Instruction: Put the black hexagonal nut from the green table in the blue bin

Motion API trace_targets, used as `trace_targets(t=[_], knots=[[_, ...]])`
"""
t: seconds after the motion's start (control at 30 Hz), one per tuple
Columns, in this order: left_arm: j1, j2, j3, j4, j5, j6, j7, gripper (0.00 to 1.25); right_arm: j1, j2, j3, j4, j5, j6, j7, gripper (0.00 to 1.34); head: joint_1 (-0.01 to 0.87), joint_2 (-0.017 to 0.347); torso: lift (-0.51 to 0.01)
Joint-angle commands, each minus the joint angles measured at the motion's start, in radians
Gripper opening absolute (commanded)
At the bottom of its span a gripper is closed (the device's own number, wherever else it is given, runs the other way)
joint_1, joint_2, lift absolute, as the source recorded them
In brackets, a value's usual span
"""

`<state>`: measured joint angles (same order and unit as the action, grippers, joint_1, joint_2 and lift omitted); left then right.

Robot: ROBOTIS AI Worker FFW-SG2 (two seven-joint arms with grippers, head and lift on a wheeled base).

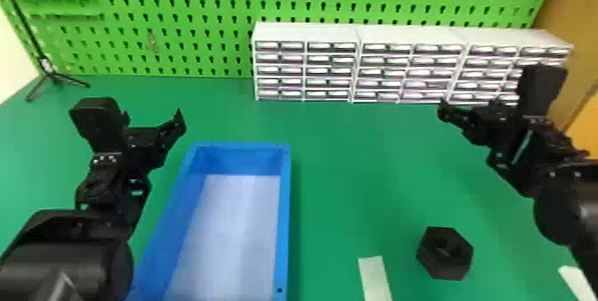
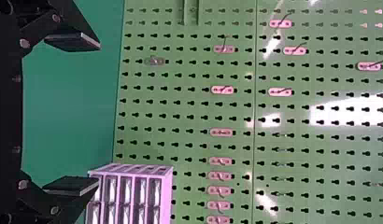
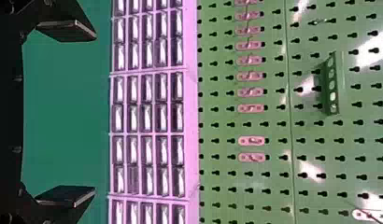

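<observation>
Well, left tool (image 1: 152,117) gapes wide; right tool (image 1: 474,102) likewise.

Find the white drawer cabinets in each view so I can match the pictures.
Head view: drawer cabinets at the far side of the green table, against the pegboard.
Left wrist view: cabinets past one fingertip of the left hand.
Right wrist view: cabinets beyond the right hand.
Shared landmark: that green pegboard.
</observation>
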<state>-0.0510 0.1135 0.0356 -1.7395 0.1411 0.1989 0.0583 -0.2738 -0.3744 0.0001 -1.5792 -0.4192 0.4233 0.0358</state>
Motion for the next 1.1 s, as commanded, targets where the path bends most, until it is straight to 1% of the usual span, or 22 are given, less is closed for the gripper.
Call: trace_targets(t=[0.0, 0.07, 0.33, 0.53, 0.57, 0.67, 0.73, 0.8, 0.87, 0.93, 1.07], knots=[[0.005, 0.0, 0.006, 0.0, 0.002, -0.001, 0.0, 1.0, 0.039, 0.012, -0.043, -0.038, 0.019, 0.063, 0.015, 1.2, 0.683, 0.028, -0.096], [0.007, 0.0, 0.009, -0.002, 0.003, -0.001, 0.0, 1.0, 0.064, 0.017, -0.057, -0.053, 0.02, 0.088, 0.016, 1.2, 0.683, 0.028, -0.096], [0.01, 0.0, 0.015, -0.002, 0.003, -0.001, 0.0, 1.0, 0.133, 0.017, -0.101, -0.084, 0.019, 0.161, 0.021, 1.2, 0.683, 0.028, -0.096], [0.01, 0.0, 0.02, -0.002, 0.003, -0.004, 0.0, 1.0, 0.177, 0.018, -0.15, -0.119, 0.026, 0.224, 0.061, 1.2, 0.683, 0.028, -0.096], [0.01, 0.0, 0.02, -0.002, 0.003, -0.006, 0.0, 1.0, 0.183, 0.02, -0.158, -0.128, 0.026, 0.239, 0.062, 1.2, 0.683, 0.028, -0.096], [0.01, 0.0, 0.02, -0.002, 0.003, -0.007, 0.0, 1.0, 0.205, 0.014, -0.186, -0.171, 0.028, 0.289, 0.078, 1.2, 0.683, 0.028, -0.096], [0.008, 0.0, 0.02, -0.002, 0.003, -0.006, 0.0, 1.0, 0.217, 0.008, -0.212, -0.203, 0.033, 0.347, 0.105, 1.2, 0.683, 0.028, -0.096], [0.008, 0.0, 0.021, -0.002, 0.002, -0.006, 0.0, 1.0, 0.225, 0.009, -0.238, -0.232, 0.053, 0.41, 0.15, 1.2, 0.683, 0.028, -0.096], [0.008, 0.0, 0.023, -0.002, 0.0, -0.007, 0.0, 1.0, 0.235, 0.012, -0.255, -0.26, 0.073, 0.456, 0.173, 1.2, 0.683, 0.028, -0.096], [0.01, 0.0, 0.024, -0.002, 0.0, -0.007, 0.0, 1.0, 0.243, 0.014, -0.262, -0.278, 0.083, 0.494, 0.19, 1.2, 0.683, 0.028, -0.096], [0.01, 0.0, 0.026, -0.002, 0.0, -0.007, 0.0, 1.0, 0.243, 0.003, -0.255, -0.288, 0.091, 0.537, 0.228, 1.2, 0.683, 0.028, -0.096]])
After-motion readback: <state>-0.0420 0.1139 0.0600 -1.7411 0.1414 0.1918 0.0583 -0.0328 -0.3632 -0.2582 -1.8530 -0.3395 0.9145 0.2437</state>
